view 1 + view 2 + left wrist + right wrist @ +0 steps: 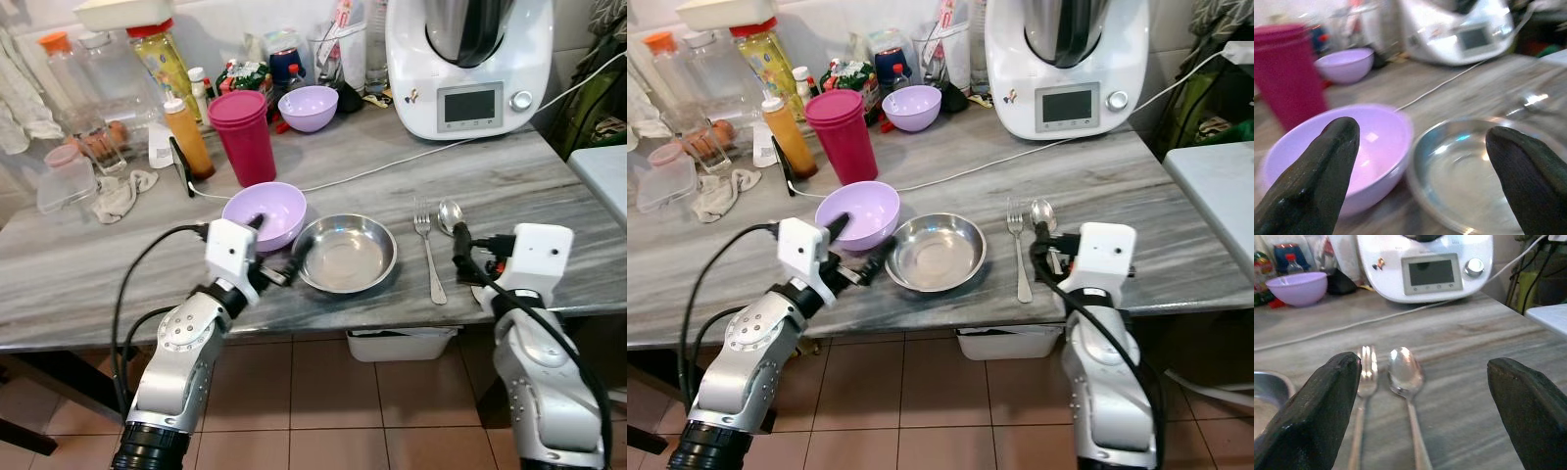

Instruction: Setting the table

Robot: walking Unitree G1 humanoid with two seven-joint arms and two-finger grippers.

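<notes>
Spoon (1406,374) between spread right claw (1422,418) fingers.

A grey, streaked stone counter (88,284) is set against a white wall (220,24). The floor (323,411) below is laid with reddish-brown tiles. A white bin (400,344) is tucked under the counter's edge. Part of a pale second table (1215,186) is seen at the right. Even, soft light is cast throughout.
</notes>
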